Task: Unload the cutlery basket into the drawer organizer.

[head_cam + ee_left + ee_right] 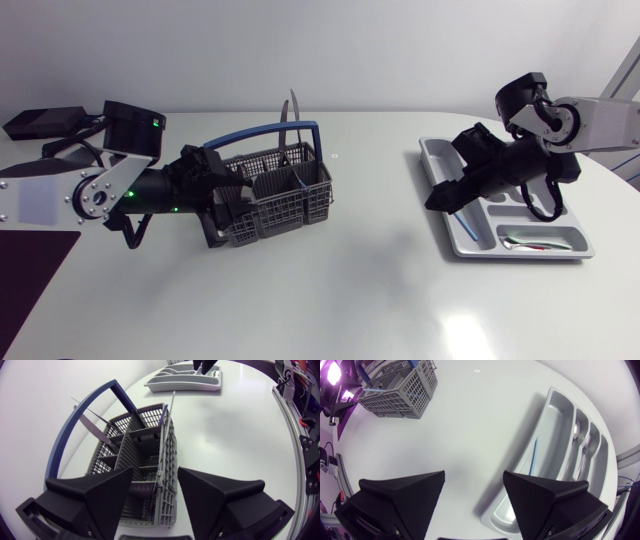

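— As things lie on the white table (330, 300), how far along is the unloading?

— Partway, I'd judge. The cutlery basket (285, 200), grey mesh with a blue hoop handle, sits left of the table's middle. It isn't empty: at least two knives (292, 115) stand upright in it, blades poking above the handle. Whether anything lies lower in the mesh, I can't tell.

— And the drawer organizer (470, 243)?

— Well apart from the basket, on the right side. It's a light grey tray with long slots and one short cross slot, and some pieces are already in it.

— Where are the arms?

— The left gripper (222, 200) is at the basket's end toward its own arm. Its fingers are spread wide with the basket's end wall between them, and they grip nothing. The right gripper (445, 198) hangs just above the organizer's edge nearest the basket, fingers likewise parted and empty.

— What's filed so far?

— A spoon (576, 430) and a fork (588, 442) in neighbouring narrow slots, and a thin blue-handled piece (534, 457) alone in the wide slot.
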Tool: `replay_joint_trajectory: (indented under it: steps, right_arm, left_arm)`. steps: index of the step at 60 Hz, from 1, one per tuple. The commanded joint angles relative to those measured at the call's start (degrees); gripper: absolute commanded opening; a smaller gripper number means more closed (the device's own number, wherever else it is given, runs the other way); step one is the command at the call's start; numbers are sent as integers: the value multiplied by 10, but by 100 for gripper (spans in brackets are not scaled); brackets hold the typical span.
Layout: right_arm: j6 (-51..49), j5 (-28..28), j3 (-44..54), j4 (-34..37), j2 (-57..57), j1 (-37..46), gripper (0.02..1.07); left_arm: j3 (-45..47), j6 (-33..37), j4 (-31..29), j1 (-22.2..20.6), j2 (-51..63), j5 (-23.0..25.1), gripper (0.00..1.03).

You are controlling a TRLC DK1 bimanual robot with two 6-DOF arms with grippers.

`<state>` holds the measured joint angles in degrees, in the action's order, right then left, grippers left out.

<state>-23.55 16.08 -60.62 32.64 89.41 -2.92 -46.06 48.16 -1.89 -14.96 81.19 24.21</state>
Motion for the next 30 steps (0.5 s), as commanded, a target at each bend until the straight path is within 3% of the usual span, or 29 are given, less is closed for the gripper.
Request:
replay_joint_trajectory:
  steps: [1,4,10,26,30]
  right_arm:
    - [13,-3,20,-7,-12,-10,86]
    - [15,-3,23,-9,-12,-15,86]
    - [20,-14,31,-16,-11,-30,86]
    - [34,-32,40,-32,-4,-60,86]
    - [37,-38,42,-34,-3,-67,86]
  left_arm:
    - [-23,34,-7,10,13,13,43]
    - [-28,40,-13,17,17,22,36]
    - [-41,54,-32,29,27,32,36]
    - [-70,105,-85,47,56,79,4]
    - [-75,98,-87,51,57,95,4]
